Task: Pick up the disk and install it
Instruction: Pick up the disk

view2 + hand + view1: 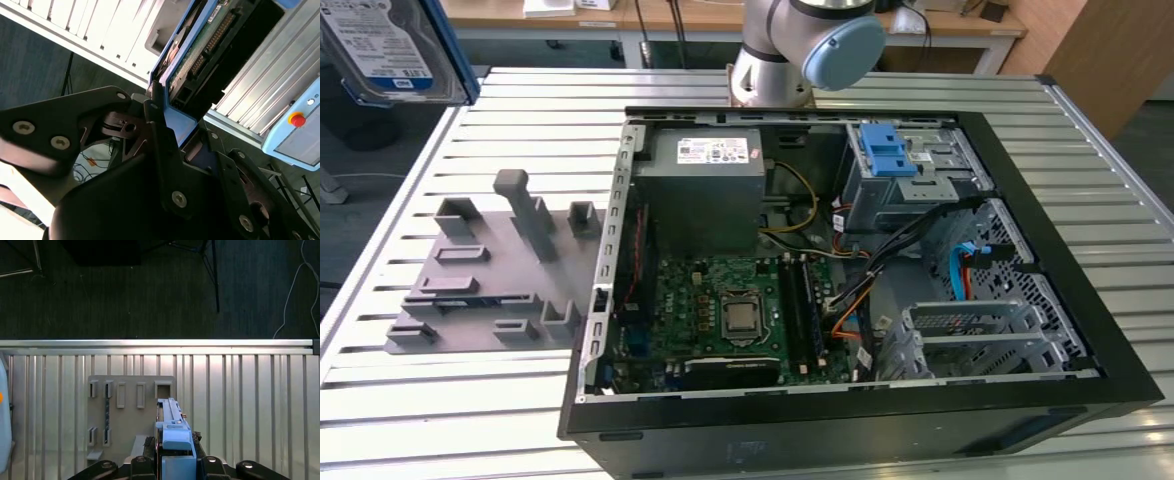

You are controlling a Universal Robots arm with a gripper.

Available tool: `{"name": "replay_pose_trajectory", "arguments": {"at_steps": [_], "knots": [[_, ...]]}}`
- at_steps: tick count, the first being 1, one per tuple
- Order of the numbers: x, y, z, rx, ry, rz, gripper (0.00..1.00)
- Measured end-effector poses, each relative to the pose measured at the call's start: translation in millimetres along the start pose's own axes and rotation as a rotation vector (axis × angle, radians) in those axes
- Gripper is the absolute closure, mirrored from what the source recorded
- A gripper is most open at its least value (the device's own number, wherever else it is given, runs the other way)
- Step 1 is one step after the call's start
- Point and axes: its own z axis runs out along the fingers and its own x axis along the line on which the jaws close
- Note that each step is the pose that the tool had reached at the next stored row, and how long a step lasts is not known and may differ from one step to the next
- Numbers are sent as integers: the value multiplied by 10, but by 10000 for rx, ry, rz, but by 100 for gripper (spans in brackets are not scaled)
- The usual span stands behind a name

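Observation:
The disk, silver with a white-and-blue label in a blue bracket, hangs high above the table's far corner at the exterior view's left. In the first wrist view I look down its thin edge, with my gripper shut on its blue bracket above the grey holder plate. The second wrist view shows the disk's green circuit-board side and my gripper clamped on the bracket's end. The open computer case lies on the slatted table.
The grey holder plate with upright slots sits beside the case at the exterior view's left. Inside the case are a grey power-supply box, a motherboard and a drive cage with blue latch tabs. The arm's base stands behind.

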Motion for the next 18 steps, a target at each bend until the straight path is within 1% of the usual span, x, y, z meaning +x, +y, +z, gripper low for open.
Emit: {"name": "replay_pose_trajectory", "arguments": {"at_steps": [6,16,18], "knots": [[-1,2,-103,0,0,0,64],[0,2,-107,1,-2,0,64],[19,3,-107,1,-2,1,64]]}}
